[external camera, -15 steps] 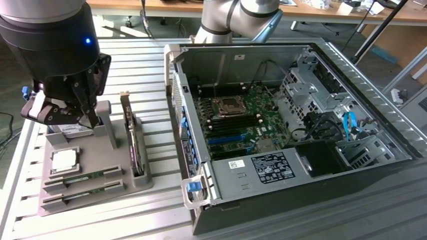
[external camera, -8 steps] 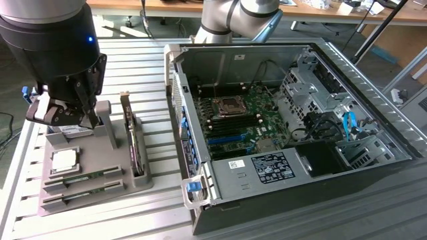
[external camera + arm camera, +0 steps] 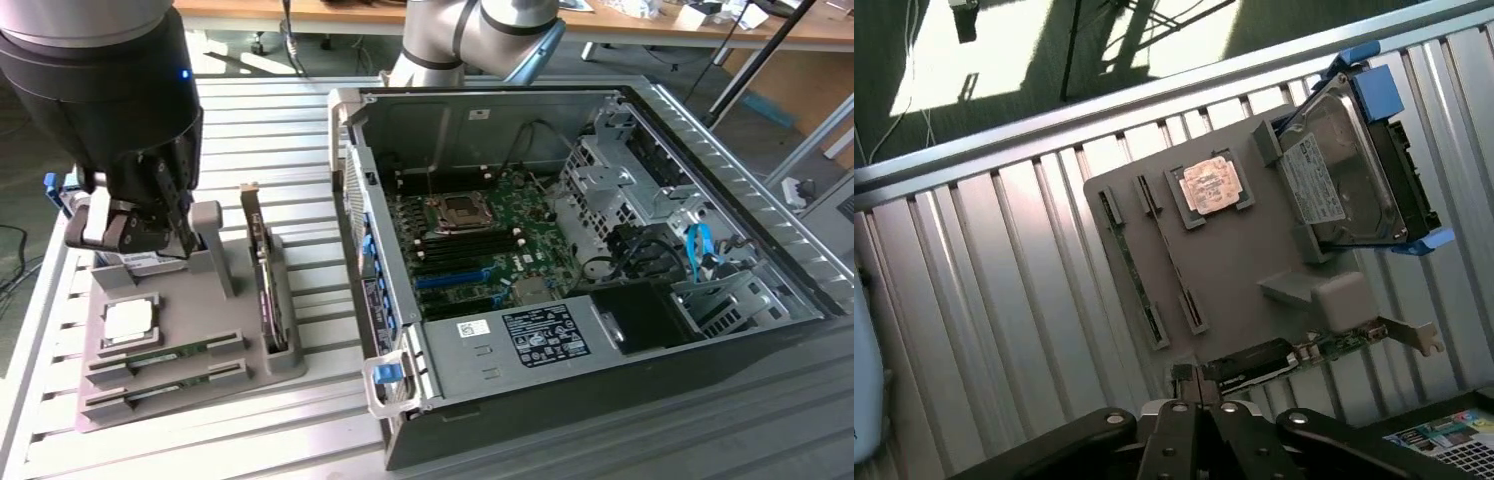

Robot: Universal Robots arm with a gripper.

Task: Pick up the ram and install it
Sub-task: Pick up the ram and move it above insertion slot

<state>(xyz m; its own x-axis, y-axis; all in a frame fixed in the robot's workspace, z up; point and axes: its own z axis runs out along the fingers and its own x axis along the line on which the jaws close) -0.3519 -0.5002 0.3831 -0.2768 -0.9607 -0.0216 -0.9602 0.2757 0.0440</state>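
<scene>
Step in hand: the pick, not yet made. Judgement only.

- Case [image 3: 747, 170] lies open on the exterior view's right, well apart from the tray [image 3: 194, 300]. The install end is not in play.
- Arm [image 3: 100, 90] hangs over the tray's far end, near the drive [image 3: 1349, 175]. It is not above the sticks.
- Gripper [image 3: 1199, 385]: fingers pressed together, nothing between them. A good pick needs them parted before descent.
- Ram [image 3: 167, 352] and other ram [image 3: 163, 386] stand on edge in the tray's slotted blocks, side by side at the near end, beside the CPU [image 3: 130, 320]. I cannot tell which stick is meant.
- To do it well: set the jaws across the thin board at mid-length, grip the top edge only, and lift straight up out of the slot. Tilting would bind the board.

Materials and shapes, large to small:
- Table [image 3: 307, 430]: ribbed aluminium slats, reflective.
- Case: bare sheet steel, holding a green board [image 3: 494, 235].
- Tray: matte grey, moulded-looking, with raised holders.
- Drive: silvery box in a blue carrier.
- Card [image 3: 267, 290]: dark, upright, taller than the sticks.
- CPU: flat square with a bright metal lid.
- Sticks: long, thin and green, showing as mere lines from the wrist view.
</scene>
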